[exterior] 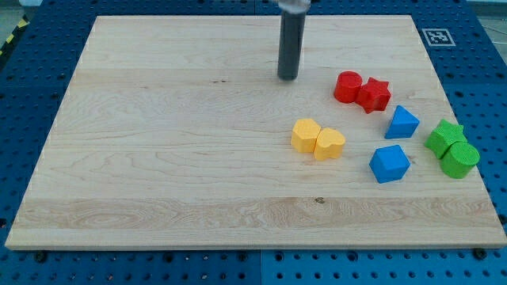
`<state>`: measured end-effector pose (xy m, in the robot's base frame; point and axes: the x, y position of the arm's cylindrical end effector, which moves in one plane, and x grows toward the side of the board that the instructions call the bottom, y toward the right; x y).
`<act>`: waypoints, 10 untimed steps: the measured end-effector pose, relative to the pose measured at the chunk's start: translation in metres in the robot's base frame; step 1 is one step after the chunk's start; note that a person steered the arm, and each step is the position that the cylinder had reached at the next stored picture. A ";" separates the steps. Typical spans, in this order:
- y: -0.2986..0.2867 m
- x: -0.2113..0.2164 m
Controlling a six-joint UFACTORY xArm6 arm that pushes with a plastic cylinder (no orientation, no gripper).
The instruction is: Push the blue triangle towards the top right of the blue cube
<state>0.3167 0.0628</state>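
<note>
Camera view shows us a pale wooden board (158, 158) with visible grain, lying on a blue perforated table (32, 63); there is no bin or tray among the things we see, so the board alone carries the blocks. We count eight blocks, two of each colour, all smooth and matte.

The blue triangle (402, 123) sits on the right part of the board, just far of and slightly right of the blue cube (389, 164), close to it but apart. A red cylinder (348, 87) and a red star-like block (374, 94) touch each other farther back, to the left of the triangle. Two yellow blocks (318, 139), rounded and faceted, press together left of the blue cube. Two green blocks (452, 148), one star-like and one round, touch at the right edge.

We have no pincer on this arm, only the dark rod, so there is nothing to spread or pinch. Our tip (288, 77) rests on bare wood, far and left of the red pair, well apart from the blue triangle. A square printed marker (436, 36) lies at the far right corner.
</note>
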 end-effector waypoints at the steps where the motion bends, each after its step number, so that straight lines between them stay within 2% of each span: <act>1: 0.061 -0.070; 2: 0.131 -0.070; 3: 0.185 -0.036; 4: 0.205 0.012; 5: 0.201 0.059; 6: 0.190 0.081; 8: 0.144 0.100; 10: 0.142 0.110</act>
<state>0.4266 0.2053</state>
